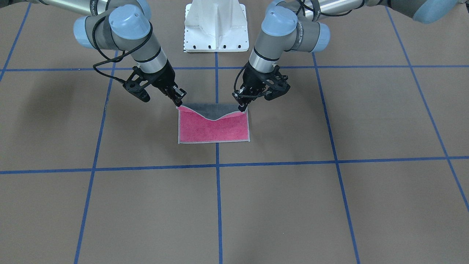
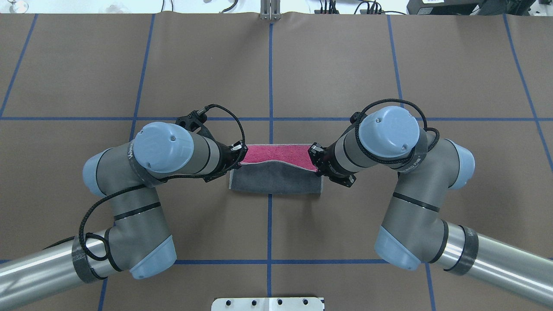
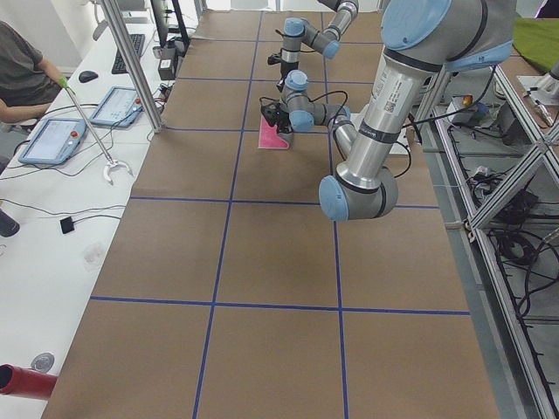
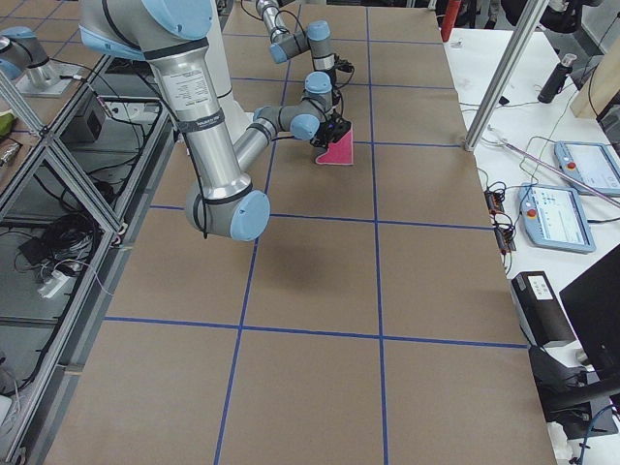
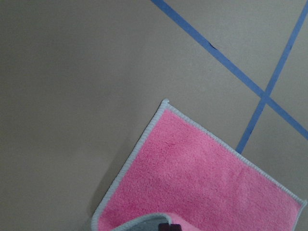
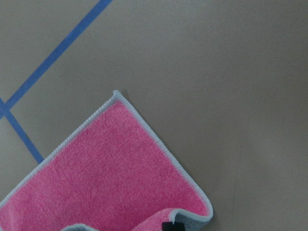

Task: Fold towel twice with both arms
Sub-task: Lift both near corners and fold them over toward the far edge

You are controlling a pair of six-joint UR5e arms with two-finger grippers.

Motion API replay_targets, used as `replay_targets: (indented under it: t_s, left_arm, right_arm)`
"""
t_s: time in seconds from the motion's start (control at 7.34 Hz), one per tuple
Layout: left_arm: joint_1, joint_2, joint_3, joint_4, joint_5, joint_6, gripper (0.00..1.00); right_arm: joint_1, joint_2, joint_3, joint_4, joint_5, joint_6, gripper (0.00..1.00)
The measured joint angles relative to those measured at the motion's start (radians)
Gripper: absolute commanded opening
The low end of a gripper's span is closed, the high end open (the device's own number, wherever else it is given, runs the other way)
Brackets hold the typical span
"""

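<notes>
The towel (image 1: 214, 128) lies pink face up at the table's middle. Its edge nearest the robot is lifted and curls over, showing the grey underside (image 2: 276, 179). My left gripper (image 1: 242, 107) is shut on one lifted corner and my right gripper (image 1: 179, 102) is shut on the other. From overhead, the left gripper (image 2: 242, 156) and right gripper (image 2: 314, 160) stand at the two ends of the raised edge, which sags between them. Each wrist view looks down on the pink face (image 5: 202, 183) (image 6: 110, 173), with the far corners flat on the table.
The white pedestal base (image 1: 216, 27) stands behind the towel. Blue tape lines (image 1: 217, 161) cross the brown table. At the side desk a person (image 3: 22, 74) sits by tablets (image 3: 52, 140) and a grabber tool (image 3: 109, 166).
</notes>
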Motion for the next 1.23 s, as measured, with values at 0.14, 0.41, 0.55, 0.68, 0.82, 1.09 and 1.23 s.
replay_targets:
  t_s: [0.14,0.41,0.55,0.68,0.82,1.09,1.23]
  left_arm:
    - [-0.014,-0.003,0.029,-0.003,-0.006,0.004,0.00]
    - [-0.042,-0.005,0.061,-0.009,-0.038,0.026,0.00]
    - [-0.049,-0.006,0.066,-0.011,-0.046,0.033,0.00]
    - [-0.054,-0.012,0.071,-0.012,-0.048,0.034,0.00]
    - [-0.056,-0.033,0.089,-0.015,-0.048,0.033,0.00]
    - [-0.063,-0.083,0.147,-0.025,-0.048,0.029,0.00]
    - [-0.066,-0.092,0.163,-0.027,-0.048,0.030,0.00]
  right_arm:
    - [0.009,0.021,-0.032,0.002,0.002,-0.001,0.00]
    - [0.030,0.046,-0.075,0.004,0.004,-0.006,0.00]
    - [0.037,0.059,-0.096,0.005,0.005,-0.008,0.00]
    - [0.041,0.072,-0.116,0.005,0.005,-0.009,0.00]
    - [0.045,0.080,-0.129,0.006,0.005,-0.009,0.00]
    - [0.054,0.086,-0.141,0.006,0.005,-0.010,0.00]
    - [0.056,0.088,-0.143,0.006,0.005,-0.010,0.00]
